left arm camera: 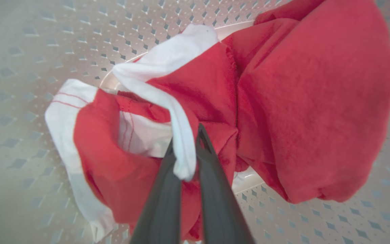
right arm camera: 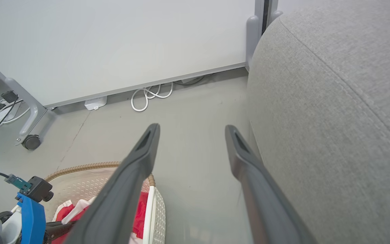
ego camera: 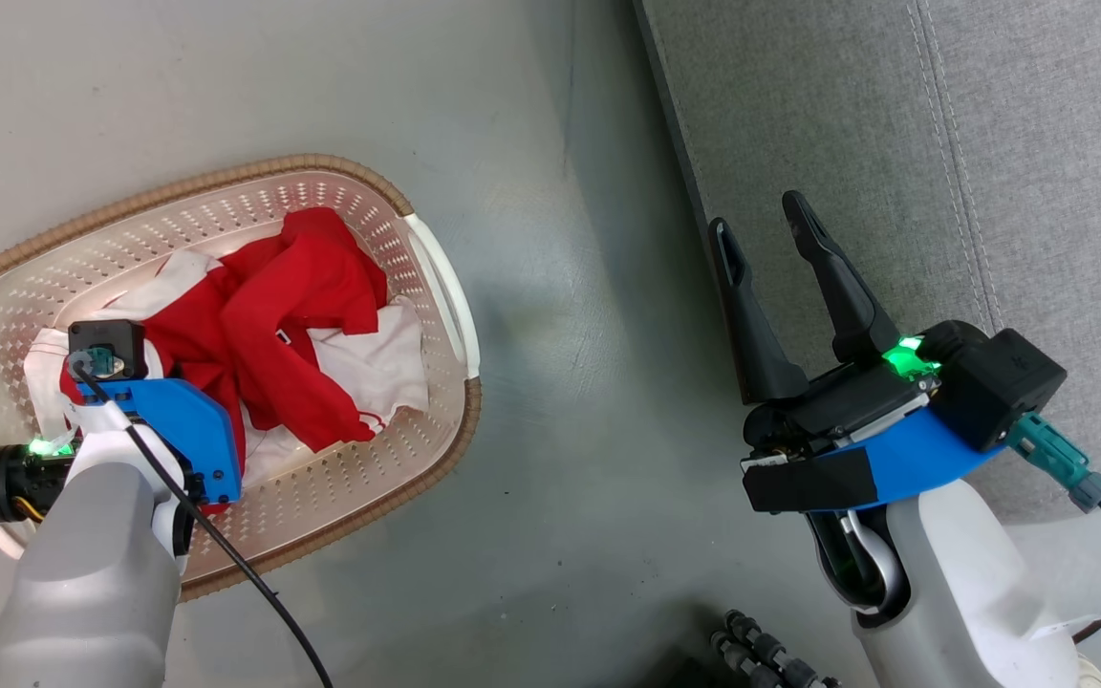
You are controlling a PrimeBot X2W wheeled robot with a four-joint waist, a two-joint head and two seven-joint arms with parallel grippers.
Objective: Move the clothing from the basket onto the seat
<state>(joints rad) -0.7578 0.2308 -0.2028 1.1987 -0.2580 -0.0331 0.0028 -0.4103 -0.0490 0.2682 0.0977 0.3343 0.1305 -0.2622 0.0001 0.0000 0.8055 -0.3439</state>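
Note:
The basket (ego camera: 226,182) stands on the floor at the left, with the red and white clothing (ego camera: 292,306) heaped inside it. My left arm reaches down into the basket's near end, its wrist (ego camera: 130,401) covering the fingers. In the left wrist view my left gripper (left arm camera: 186,135) is shut on a white trim strip and red fold of the clothing (left arm camera: 300,101), above the perforated basket bottom (left arm camera: 29,51). My right gripper (ego camera: 759,215) hangs open and empty over the floor, beside the front edge of the grey seat (ego camera: 895,143). The right wrist view shows the same open gripper (right arm camera: 191,128), the seat (right arm camera: 333,101) and the basket (right arm camera: 80,167).
Grey floor (ego camera: 589,382) lies between basket and seat. A white panel on castors (right arm camera: 113,44) stands beyond, with coiled white cable (right arm camera: 147,96) and a power brick (right arm camera: 95,103) at its foot. A black ridged part (ego camera: 761,655) shows at the bottom edge.

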